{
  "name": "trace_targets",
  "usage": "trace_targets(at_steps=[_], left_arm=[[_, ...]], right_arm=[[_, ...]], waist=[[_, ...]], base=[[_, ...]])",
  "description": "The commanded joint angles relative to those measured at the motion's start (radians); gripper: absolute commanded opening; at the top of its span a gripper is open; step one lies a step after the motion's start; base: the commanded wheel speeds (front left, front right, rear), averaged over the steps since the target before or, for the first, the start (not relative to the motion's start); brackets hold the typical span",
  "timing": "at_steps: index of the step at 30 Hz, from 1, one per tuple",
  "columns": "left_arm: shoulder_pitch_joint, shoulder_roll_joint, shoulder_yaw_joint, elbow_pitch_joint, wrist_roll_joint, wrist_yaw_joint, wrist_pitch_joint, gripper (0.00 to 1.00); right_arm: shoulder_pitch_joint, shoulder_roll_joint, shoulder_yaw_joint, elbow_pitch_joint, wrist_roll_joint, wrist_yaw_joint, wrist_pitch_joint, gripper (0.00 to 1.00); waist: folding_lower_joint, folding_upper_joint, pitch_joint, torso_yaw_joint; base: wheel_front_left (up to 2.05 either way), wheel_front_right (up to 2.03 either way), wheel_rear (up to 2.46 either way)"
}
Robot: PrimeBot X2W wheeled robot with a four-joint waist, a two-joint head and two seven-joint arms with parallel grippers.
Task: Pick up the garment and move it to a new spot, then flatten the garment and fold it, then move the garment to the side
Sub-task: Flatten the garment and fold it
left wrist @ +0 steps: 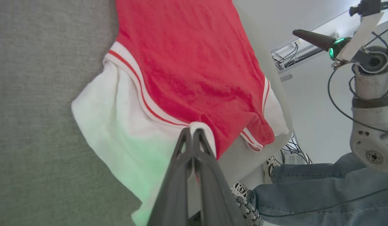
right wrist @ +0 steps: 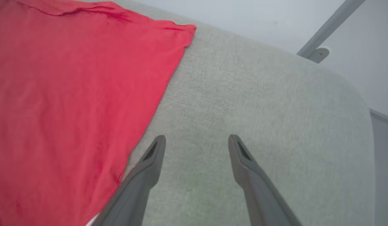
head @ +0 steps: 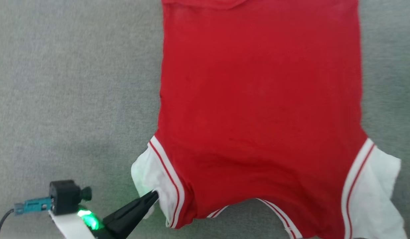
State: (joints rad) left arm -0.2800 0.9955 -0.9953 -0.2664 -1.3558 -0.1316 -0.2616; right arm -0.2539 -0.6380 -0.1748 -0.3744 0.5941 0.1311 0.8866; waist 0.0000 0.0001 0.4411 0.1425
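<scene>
Left gripper (head: 154, 196) pinched shut on the white sleeve (head: 143, 172) of the jersey (head: 258, 99), right gripper (right wrist: 197, 139) wide open, empty; a one-sided pull could skew and wrinkle the spread cloth.

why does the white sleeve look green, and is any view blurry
head view: the green light by the left gripper tints the white sleeve of the garment; left wrist view: same green cast, wide-lens stretch at the edges; right wrist view: soft, the open right gripper out of focus
</scene>
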Motion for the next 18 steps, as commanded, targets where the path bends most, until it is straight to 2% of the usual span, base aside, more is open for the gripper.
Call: trace_targets(at_steps=[1,5,8,10,12,18], left_arm=[[-0.038,-0.012,-0.011,-0.014,0.013,0.002,-0.005,0.0],[-0.106,-0.029,-0.049,-0.03,0.03,0.002,-0.005,0.0],[-0.155,-0.051,-0.071,-0.042,0.034,0.002,-0.005,0.0],[-0.165,-0.054,-0.08,-0.043,0.034,0.002,-0.004,0.0],[-0.194,-0.082,-0.092,-0.043,0.015,0.002,-0.005,0.0],[-0.218,-0.114,-0.114,-0.029,0.009,0.002,-0.004,0.0]], right_arm=[[-0.107,0.016,0.014,0.048,-0.057,-0.001,0.036,1.0],[-0.362,0.069,0.063,0.189,-0.185,-0.001,0.099,1.0],[-0.501,0.076,0.109,0.312,-0.288,-0.001,0.13,1.0],[-0.538,0.08,0.116,0.347,-0.315,-0.001,0.138,1.0],[-0.62,0.084,0.111,0.456,-0.388,-0.001,0.161,1.0],[-0.711,0.144,0.049,0.593,-0.431,-0.001,0.199,1.0]], waist=[[0.0,-0.0001,0.055,0.05],[0.0,-0.0001,0.108,0.106],[0.0,-0.0001,0.141,0.151],[0.0,-0.0001,0.149,0.165],[0.0,-0.0001,0.165,0.204],[0.0,-0.0001,0.191,0.242]], base=[[0.0,0.0,0.0],[0.0,0.0,0.0],[0.0,0.0,0.0],[0.0,0.0,0.0],[0.0,0.0,0.0],[0.0,0.0,0.0]])
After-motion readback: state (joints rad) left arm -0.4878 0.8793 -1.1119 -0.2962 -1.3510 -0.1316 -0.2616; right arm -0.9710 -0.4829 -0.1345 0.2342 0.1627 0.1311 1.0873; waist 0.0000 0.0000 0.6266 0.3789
